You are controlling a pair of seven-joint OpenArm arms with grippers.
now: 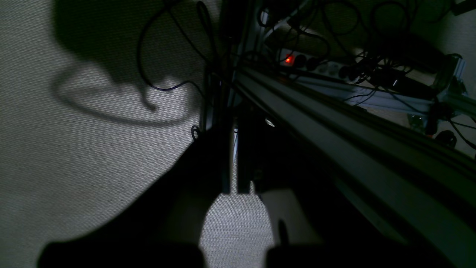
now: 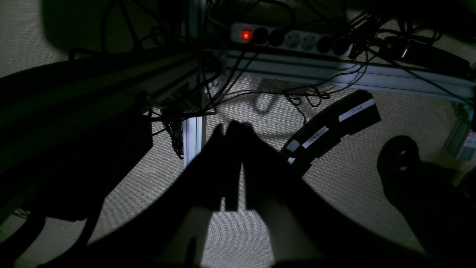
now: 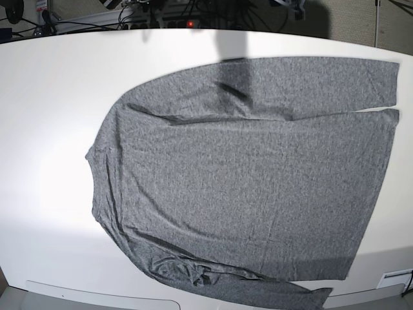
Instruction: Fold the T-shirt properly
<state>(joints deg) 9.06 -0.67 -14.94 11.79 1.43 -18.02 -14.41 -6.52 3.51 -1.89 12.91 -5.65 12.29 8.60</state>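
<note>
The heather-grey T-shirt (image 3: pixel 245 174) lies spread on the white table (image 3: pixel 51 97) in the base view, neck to the left and hem to the right. One long sleeve (image 3: pixel 310 77) runs along the far side. The other sleeve (image 3: pixel 213 274) is rumpled at the near edge. Neither gripper shows in the base view. In the left wrist view my left gripper (image 1: pixel 231 134) hangs over the carpet beside the table frame, jaws together and holding nothing. My right gripper (image 2: pixel 231 128) is likewise shut and empty, pointing at the floor under the table.
An aluminium frame rail (image 1: pixel 334 130) runs diagonally close to the left gripper. A power strip with a red light (image 2: pixel 290 39) and tangled cables (image 2: pixel 230 85) sit under the table. A black curved part with white labels (image 2: pixel 331 130) and a dark round object (image 2: pixel 399 156) lie on the carpet (image 1: pixel 55 149).
</note>
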